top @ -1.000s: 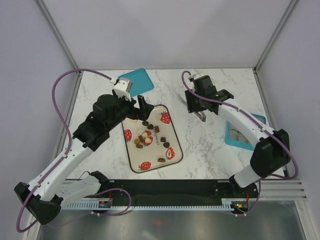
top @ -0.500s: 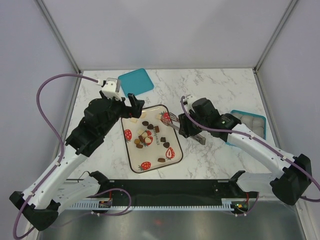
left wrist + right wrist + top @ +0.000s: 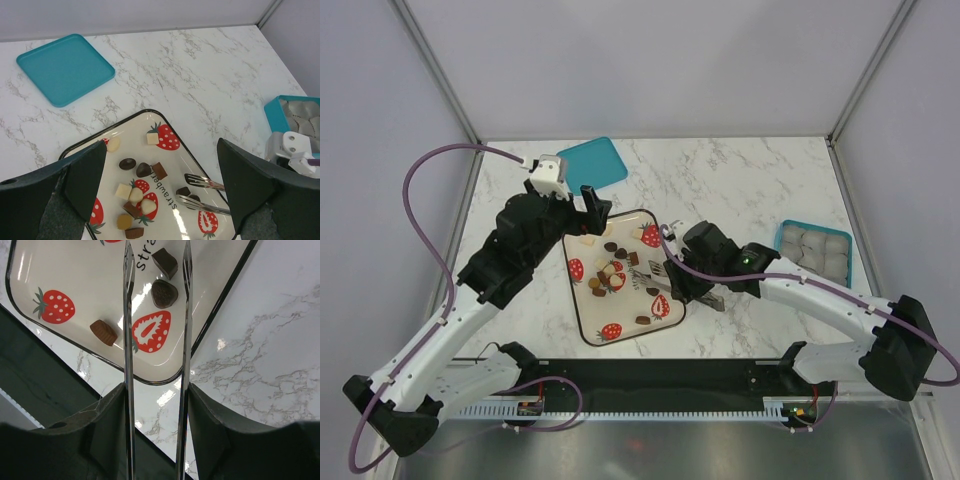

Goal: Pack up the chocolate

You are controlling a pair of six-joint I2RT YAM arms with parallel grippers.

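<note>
The chocolate (image 3: pixel 611 275) lies in small brown, tan and cream pieces on a strawberry-print plate (image 3: pixel 582 303). It also shows in the left wrist view (image 3: pixel 134 195). My right gripper (image 3: pixel 684 284) is shut on metal tongs (image 3: pixel 663 273), whose open tips reach over the plate's right side. In the right wrist view the tongs (image 3: pixel 127 315) straddle a dark heart piece (image 3: pixel 164 293) and a dark square piece (image 3: pixel 165 262), with my right gripper (image 3: pixel 156 387) behind them. My left gripper (image 3: pixel 584 214) is open and empty above the plate's far left corner, as the left wrist view (image 3: pixel 161 150) shows.
A teal box (image 3: pixel 813 250) with a grey moulded insert stands at the right, also in the left wrist view (image 3: pixel 295 112). A flat teal lid (image 3: pixel 592 165) lies at the back left of the marble table. A dark rail runs along the near edge.
My right arm has swung left and nearer with the tongs, from the back right to over the plate's right side, uncovering the teal box. My left arm shifted slightly.
</note>
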